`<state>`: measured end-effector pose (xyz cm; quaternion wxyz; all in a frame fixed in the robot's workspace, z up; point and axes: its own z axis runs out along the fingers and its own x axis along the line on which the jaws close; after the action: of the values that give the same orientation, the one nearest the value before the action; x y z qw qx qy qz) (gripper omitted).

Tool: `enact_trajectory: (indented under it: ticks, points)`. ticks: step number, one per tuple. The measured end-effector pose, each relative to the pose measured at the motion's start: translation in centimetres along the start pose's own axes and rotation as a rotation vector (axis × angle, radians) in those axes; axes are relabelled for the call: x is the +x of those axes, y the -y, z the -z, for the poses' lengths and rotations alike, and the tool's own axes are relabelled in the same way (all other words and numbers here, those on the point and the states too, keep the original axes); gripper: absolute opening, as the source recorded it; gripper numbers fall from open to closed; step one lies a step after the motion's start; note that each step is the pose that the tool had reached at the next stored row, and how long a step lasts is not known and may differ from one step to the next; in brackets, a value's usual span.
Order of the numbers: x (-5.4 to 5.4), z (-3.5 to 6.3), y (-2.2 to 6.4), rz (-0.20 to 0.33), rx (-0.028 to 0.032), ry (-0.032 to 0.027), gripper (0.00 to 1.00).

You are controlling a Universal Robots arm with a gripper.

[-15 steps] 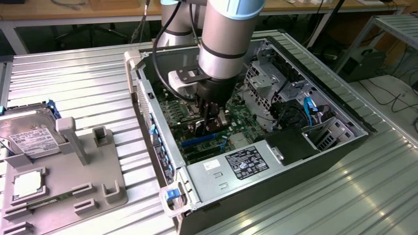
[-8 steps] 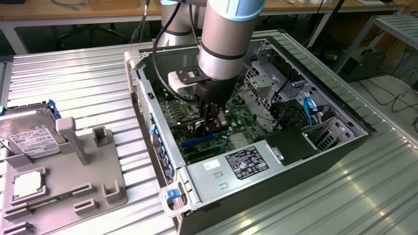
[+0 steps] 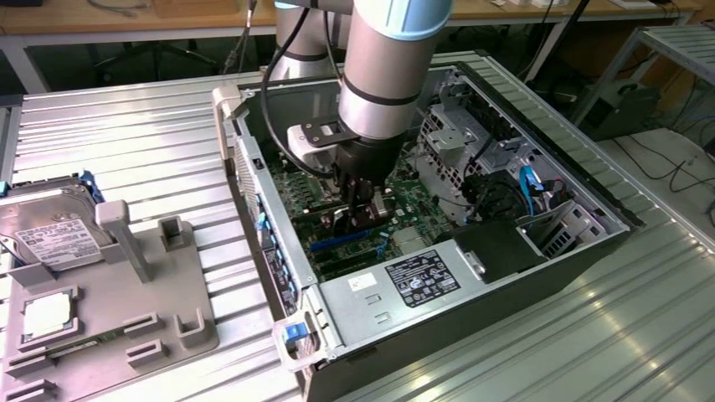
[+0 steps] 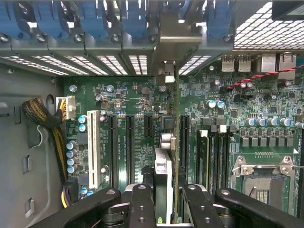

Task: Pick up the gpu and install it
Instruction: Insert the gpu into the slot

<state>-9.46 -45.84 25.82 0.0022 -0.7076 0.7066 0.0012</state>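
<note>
Gripper (image 4: 164, 202): closed narrowly on the gpu, one finger (image 4: 142, 204) on each flat side of the card; in the exterior view it (image 3: 360, 209) reaches straight down into the open computer case (image 3: 581, 193).
Gpu (image 4: 176, 123): stands on edge between the fingers, seen edge-on as a thin green board with a pale cooler block beside it. Its silver bracket end points at the slotted rear wall of the case.
Gpu position: over the motherboard (image 4: 142, 99), in line with a long black expansion slot (image 4: 183, 142); whether it is seated in it cannot be told.
Neighbouring slots: a white slot (image 4: 92, 147) and more black ones (image 4: 128, 147) lie to one side, the CPU socket (image 4: 263, 180) to the other.
Outside the case: at the exterior view's left, a hard drive (image 3: 50, 230) and a square chip (image 3: 47, 314) sit in a grey holder (image 3: 167, 310).
</note>
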Motion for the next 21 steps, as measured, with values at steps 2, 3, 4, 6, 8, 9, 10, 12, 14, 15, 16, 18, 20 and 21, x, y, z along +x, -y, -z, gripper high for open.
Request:
enact_trajectory:
  ticks: [2,3,4,6,8,9,10,12,14,15,16,18,20,21]
  points:
    - [0.0,-0.04,0.0,0.0,-0.0002,-0.0003,0.28]
    - [0.0,-0.06,-0.01,0.0,-0.0001,-0.0002,0.28]
    - [0.0,-0.09,-0.02,0.0,0.0,0.0,0.28]
    - [0.0,-0.13,-0.03,0.0,0.0,0.0,0.28]
    - [0.0,-0.2,-0.05,0.0,0.0,0.0,0.28]
    - [0.0,-0.24,-0.05,0.0,0.0,0.0001,0.28]
    - [0.0,-0.27,-0.06,0.0,0.0,0.0,0.28]
    - [-0.01,-0.46,-0.07,0.0,0.0,0.0,0.28]
    - [0.0,-0.54,-0.08,0.0,-0.0001,-0.0002,0.28]
    - [0.0,-0.54,-0.08,0.0,-0.0001,-0.0002,0.28]
    - [0.0,-0.54,-0.08,0.0,-0.0001,-0.0002,0.28]
    - [-0.01,-0.55,-0.08,0.0,0.0,-0.0001,0.28]
    - [-0.01,-0.56,-0.08,0.0,0.0001,0.0001,0.28]
    - [-0.05,-0.57,-0.08,0.0,0.0002,0.0003,0.28]
